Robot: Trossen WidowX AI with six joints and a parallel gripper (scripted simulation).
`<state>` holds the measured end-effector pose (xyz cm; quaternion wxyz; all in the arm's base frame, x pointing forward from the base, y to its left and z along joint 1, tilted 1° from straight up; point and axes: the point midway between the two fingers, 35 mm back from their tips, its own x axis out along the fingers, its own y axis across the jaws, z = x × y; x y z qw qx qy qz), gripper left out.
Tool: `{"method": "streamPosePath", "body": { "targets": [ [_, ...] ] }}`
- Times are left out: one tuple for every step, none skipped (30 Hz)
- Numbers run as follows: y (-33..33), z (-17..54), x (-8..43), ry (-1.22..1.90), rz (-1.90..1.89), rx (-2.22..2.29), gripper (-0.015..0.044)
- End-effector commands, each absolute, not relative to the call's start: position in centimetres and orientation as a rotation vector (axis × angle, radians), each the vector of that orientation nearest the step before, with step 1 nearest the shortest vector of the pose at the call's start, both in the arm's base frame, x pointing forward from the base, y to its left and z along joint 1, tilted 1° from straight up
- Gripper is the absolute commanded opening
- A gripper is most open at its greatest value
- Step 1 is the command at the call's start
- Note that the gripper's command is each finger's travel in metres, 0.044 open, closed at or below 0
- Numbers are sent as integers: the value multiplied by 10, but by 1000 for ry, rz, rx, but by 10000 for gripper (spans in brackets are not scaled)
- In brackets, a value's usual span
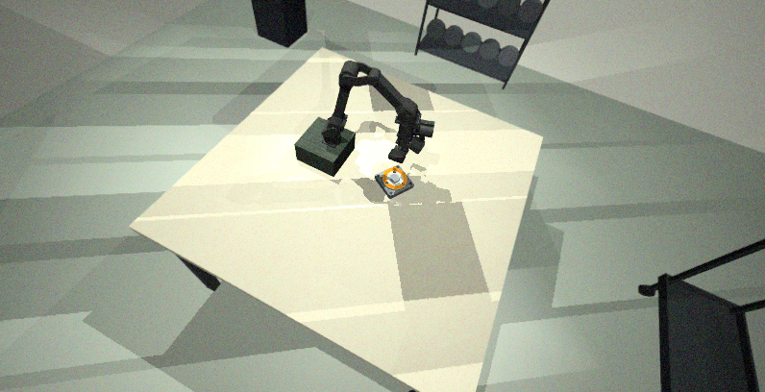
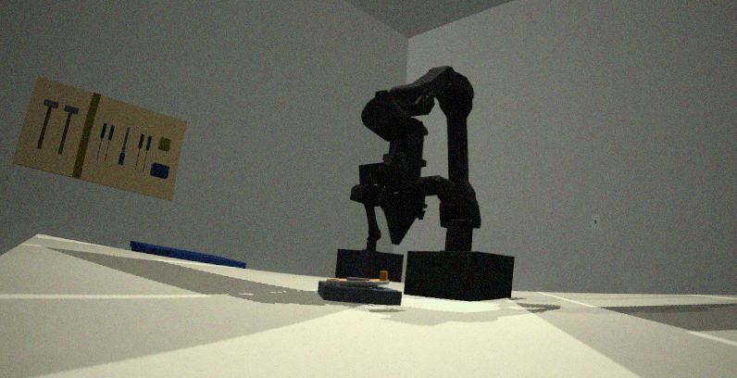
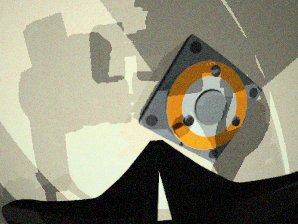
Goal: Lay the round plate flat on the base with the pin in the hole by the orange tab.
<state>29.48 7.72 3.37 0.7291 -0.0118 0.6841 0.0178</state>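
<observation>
The round plate (image 1: 395, 186) (image 2: 350, 283) (image 3: 175, 100), an orange ring with a pale middle, sits around the grey post (image 3: 210, 106) on the dark square base (image 2: 360, 294) (image 3: 156, 106). Its orange tab (image 2: 383, 275) (image 3: 178, 124) stands up on the side nearest the fingers in the wrist view, beside one dark hole (image 3: 188, 120). The plate looks slightly tilted in the exterior view, its tab side lower. I cannot make out the pin. My gripper (image 2: 396, 243) (image 3: 156, 146) is shut and empty, pointing down above the table, clear of the plate, towards the tab side.
The arm's dark mounting block (image 1: 321, 148) (image 2: 458, 277) stands near the base. The pale table (image 1: 299, 239) carries shadows of the arm. The top view also shows a rack (image 1: 476, 49) of round things behind the table, and the exterior view a tool board (image 2: 133, 153) on the wall.
</observation>
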Motion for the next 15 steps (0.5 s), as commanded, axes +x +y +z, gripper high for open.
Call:
{"method": "streamPosePath", "body": {
  "targets": [
    [59, 28, 295, 1561, 2, -5, 0],
    [60, 28, 298, 1561, 2, -5, 0],
    [60, 28, 299, 1560, 2, -5, 0],
    [60, 27, 299, 1560, 2, -5, 0],
    [60, 24, 300, 1560, 2, -5, 0],
    [60, 20, 300, 1560, 2, -5, 0],
    [60, 14, 300, 1560, 2, -5, 0],
    [60, 8, 301, 1560, 2, -5, 0],
    [60, 2, 301, 1560, 2, -5, 0],
    [60, -5, 301, 1560, 2, -5, 0],
    [60, -11, 301, 1561, 2, -5, 0],
    [60, -16, 301, 1561, 2, -5, 0],
    [60, -19, 301, 1561, 2, -5, 0],
    [60, -20, 301, 1561, 2, -5, 0],
    [60, -20, 302, 1561, 2, -5, 0]
  ]
}}
